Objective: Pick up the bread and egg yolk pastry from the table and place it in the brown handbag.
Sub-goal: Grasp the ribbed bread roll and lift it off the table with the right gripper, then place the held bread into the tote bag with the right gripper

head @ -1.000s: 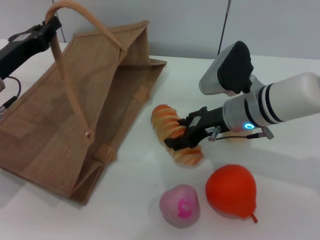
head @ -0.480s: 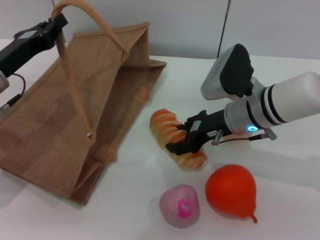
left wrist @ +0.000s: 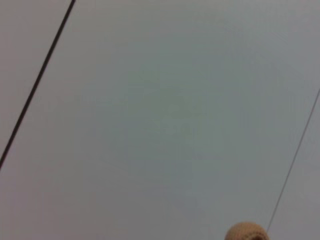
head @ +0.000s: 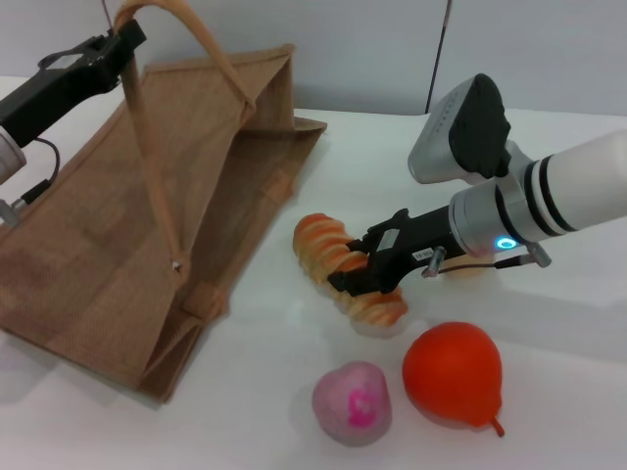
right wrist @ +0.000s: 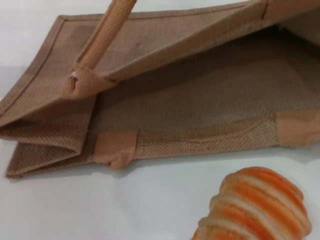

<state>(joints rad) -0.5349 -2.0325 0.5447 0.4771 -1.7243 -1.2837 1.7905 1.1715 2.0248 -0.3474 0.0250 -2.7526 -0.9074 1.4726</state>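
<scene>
Head view: right gripper (head: 364, 275) closing on bread (head: 345, 269) mid-frame; left gripper (head: 125, 41) pinching handbag (head: 118, 235) handle, upper left

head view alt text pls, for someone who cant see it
The right gripper is closing around the bread on a white table, while the left gripper lifts a handle of the brown handbag. A pink ball and red-orange pear sit nearby.

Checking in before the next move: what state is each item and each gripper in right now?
bread: lying on the table, right gripper closing around its near end.
brown handbag: lying on its side, mouth held open.
handle: lifted by the left gripper.
red-orange pear: lying on the table, untouched.
pink ball: resting beside the pear, untouched.
</scene>
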